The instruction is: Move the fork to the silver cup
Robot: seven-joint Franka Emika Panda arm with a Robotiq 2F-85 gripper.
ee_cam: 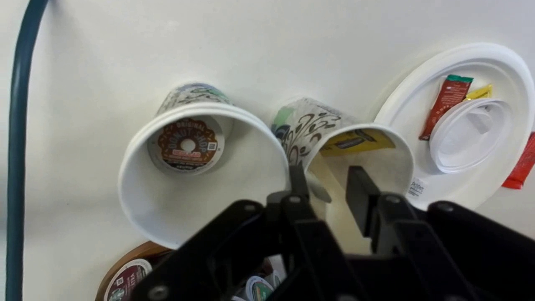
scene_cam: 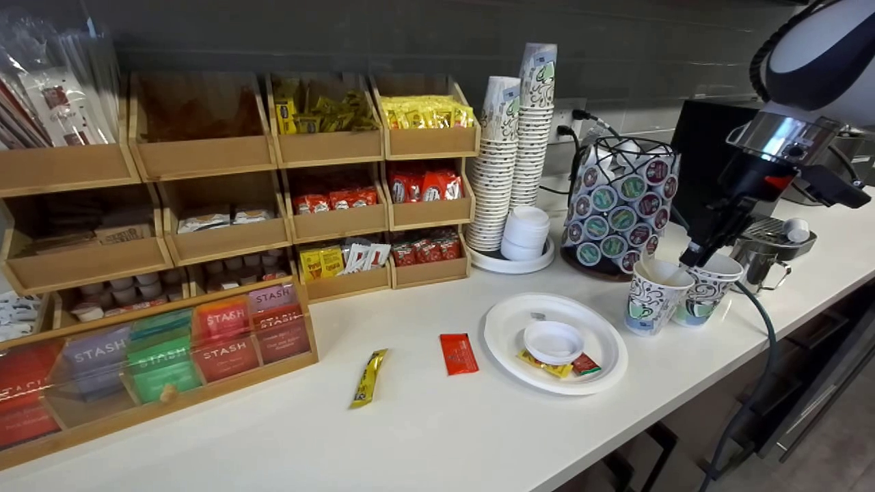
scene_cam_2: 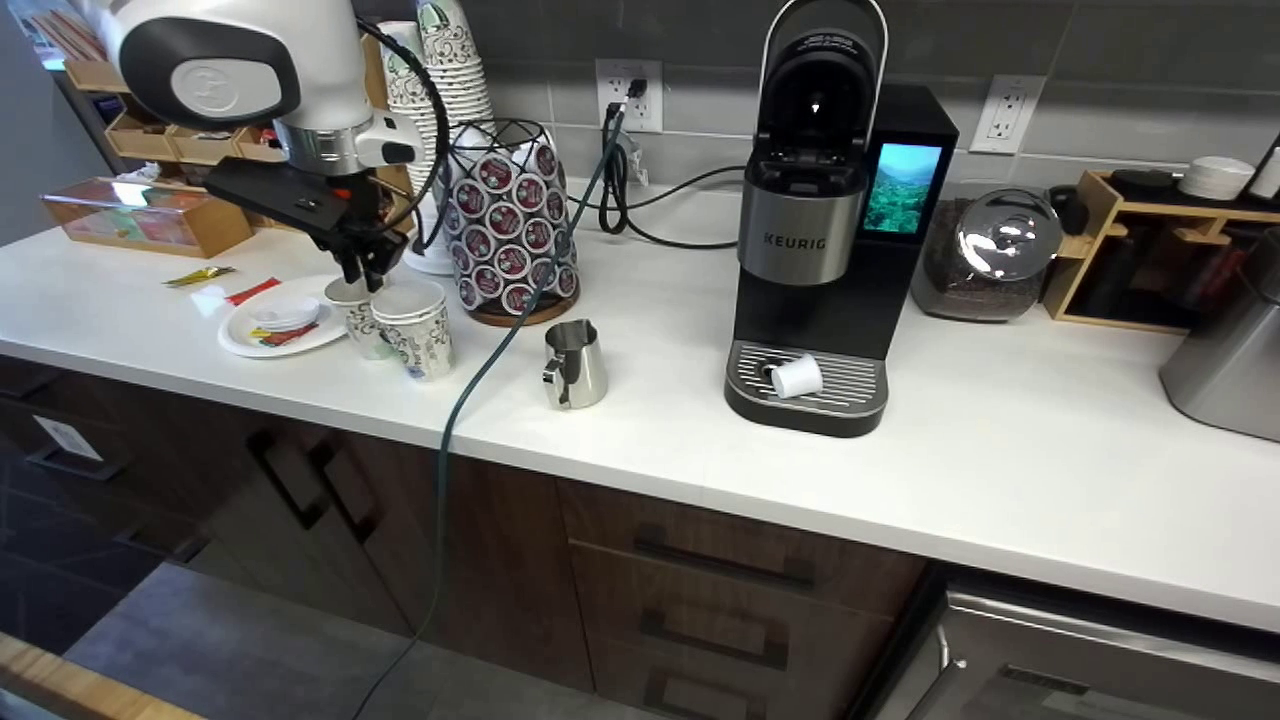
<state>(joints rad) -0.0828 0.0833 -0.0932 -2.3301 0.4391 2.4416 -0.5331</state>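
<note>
The silver cup (scene_cam: 754, 261) is a small shiny metal cup with a handle. It stands upright on the counter, also visible in an exterior view (scene_cam_2: 580, 372), and is out of the wrist view. Two patterned paper cups stand side by side. My gripper (ee_cam: 328, 179) points down at the mouth of the paper cup (ee_cam: 305, 125) nearer the plate. Its fingers are apart, with a clear gap. A pale rounded utensil end (ee_cam: 320, 191) shows in that cup beside one finger; I cannot tell whether it is the fork. The gripper (scene_cam: 694, 254) hides part of the cup's mouth.
The second paper cup (ee_cam: 250, 175) holds a coffee pod and touches its neighbour. A white plate (scene_cam: 502, 335) with a small bowl and packets lies beside them. A pod rack (scene_cam_2: 515, 225) stands behind. A green cable (scene_cam_2: 480, 370) hangs between paper cups and silver cup.
</note>
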